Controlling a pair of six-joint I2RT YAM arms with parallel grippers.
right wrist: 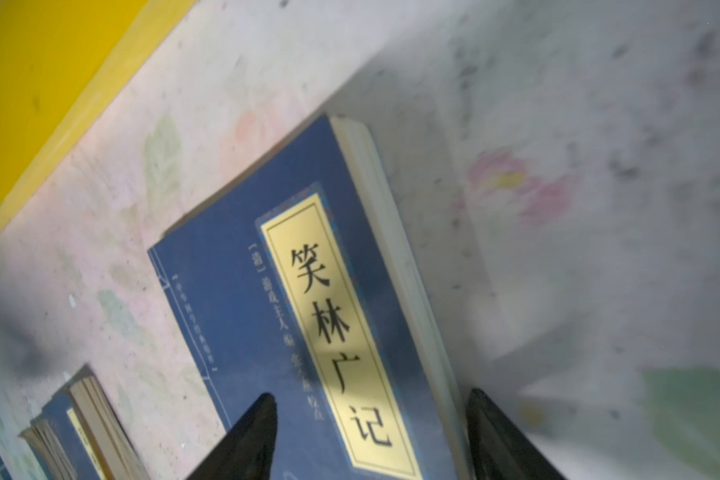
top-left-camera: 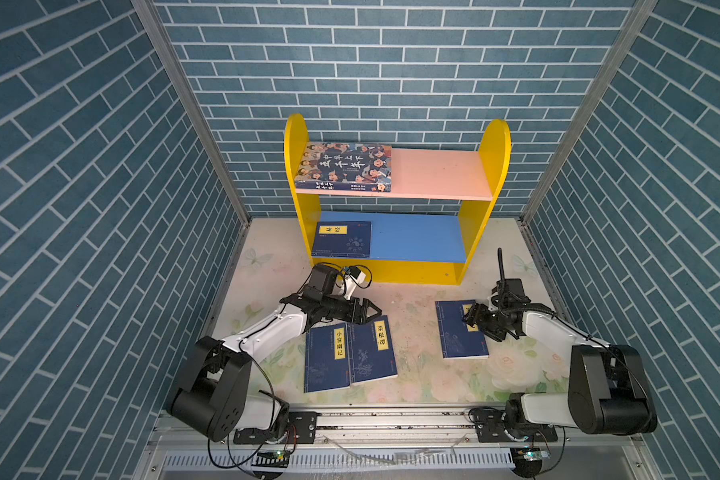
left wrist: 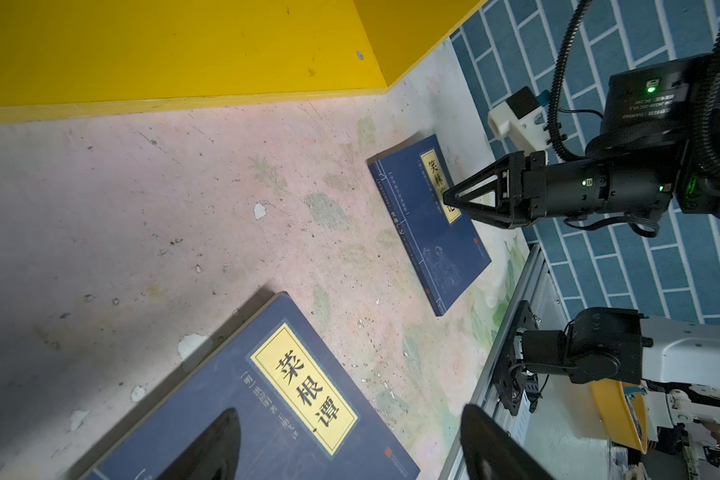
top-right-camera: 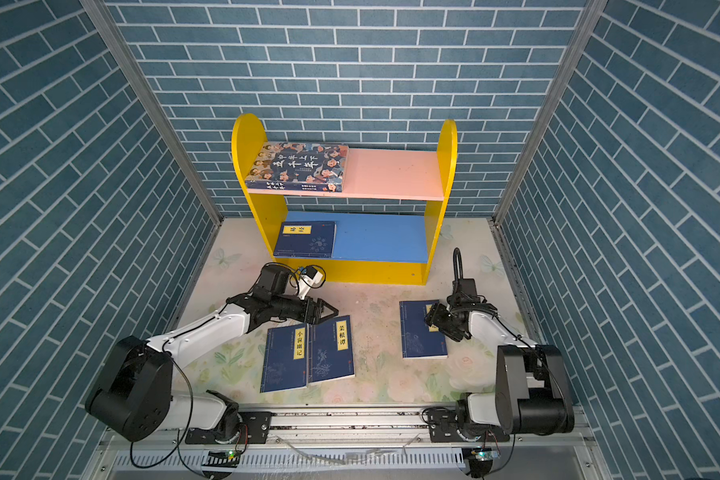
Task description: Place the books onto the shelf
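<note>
Blue brick-pattern walls (top-left-camera: pixel 391 62) close in three sides of a pale worktop (top-left-camera: pixel 416 328). It is printed with faded flowers and butterflies, and its matte surface is scuffed and speckled. An aluminium rail (top-left-camera: pixel 391 417) along the near edge carries both arm bases.

Against the back wall stands the small wooden shelf (top-left-camera: pixel 412 273), with yellow round-topped sides, a pink upper board, a blue lower board and a yellow base strip. The thick book with cartoon faces (top-left-camera: pixel 344 166) lies flat at the left end of the pink board. A thin navy book with a yellow label (top-left-camera: pixel 341 240) lies flat at the left end of the blue board.

Three more thin navy books lie flat on the worktop. The left navy book (top-left-camera: pixel 327 357) and the middle navy book (top-left-camera: pixel 373 351) touch side by side. The right navy book (top-left-camera: pixel 460 332) lies well apart from them.

The left arm, in white shells with black joints, reaches forward and inward with its wrist nearly level. The left end effector (top-left-camera: pixel 374 314) hangs over the far edge of the middle navy book, jaws spread and holding nothing.

The right arm reaches inward from the near right. The right end effector (top-left-camera: pixel 466 318) points down at the right navy book's label. In the right wrist view its black fingers (right wrist: pixel 246 440) stand apart, one over the glossy cover and one beyond the cream page edge. Whether they touch the book cannot be told.
</note>
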